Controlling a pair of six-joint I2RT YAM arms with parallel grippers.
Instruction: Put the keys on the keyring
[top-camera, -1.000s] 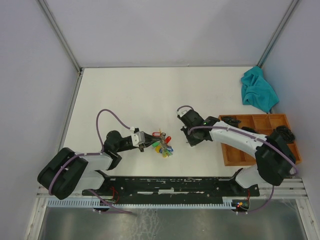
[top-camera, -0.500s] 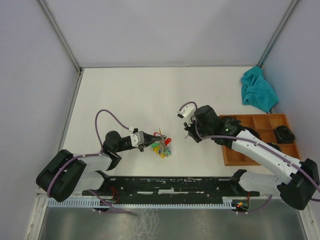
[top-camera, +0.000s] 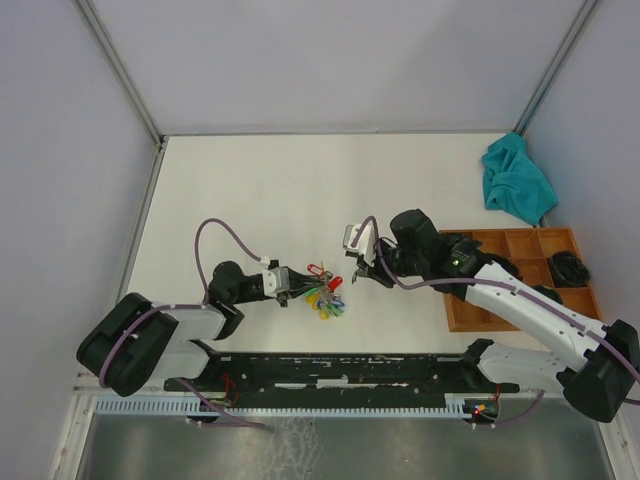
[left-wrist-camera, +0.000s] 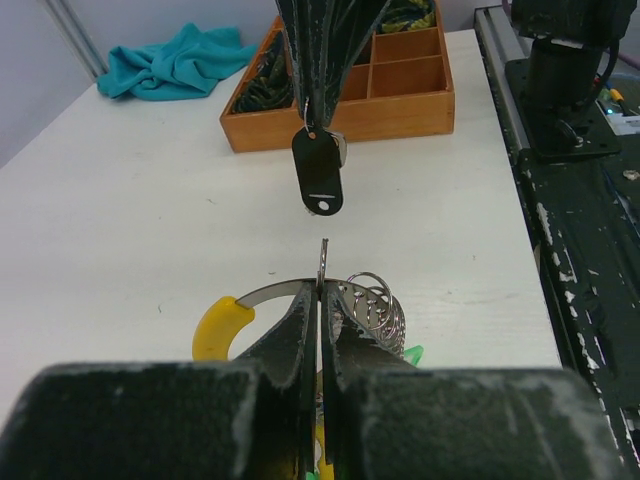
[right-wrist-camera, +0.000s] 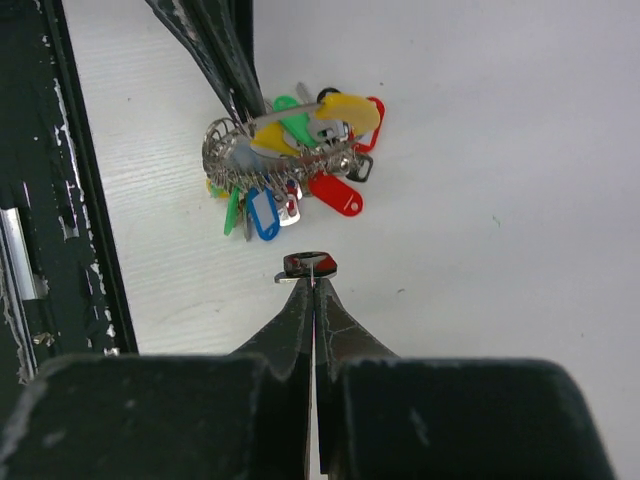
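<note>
Silvery metal, one keyring (top-camera: 322, 290): a split ring of stiff, springy wire strung with red, yellow, green and blue plastic tags, lying low over the worktop (top-camera: 300, 190) in front of the left arm. The left gripper (top-camera: 293, 288) has its jaws clamped on the ring wire, with a thin wire end standing up just past the tips in the left wrist view. Judged light but awkward to handle: the wire is slick and the bunch hangs loose, so the best hold is on the bare wire beside the split. Item two, the dark key (left-wrist-camera: 320, 175): small, rigid, light and thin, so apt to twist in a pinch. The right gripper (top-camera: 358, 270) holds it, jaws shut on the upper end so that the black head and its hole hang free, which is probably the right hold for threading. The green-headed key cannot be told from the green tags. Also present are a wooden tray (top-camera: 520, 275) and a teal cloth (top-camera: 517, 185). Compared with a second ago, the right gripper has moved leftward from near the tray and now hangs close beside the keyring, while the left gripper and the ring have barely shifted.
</note>
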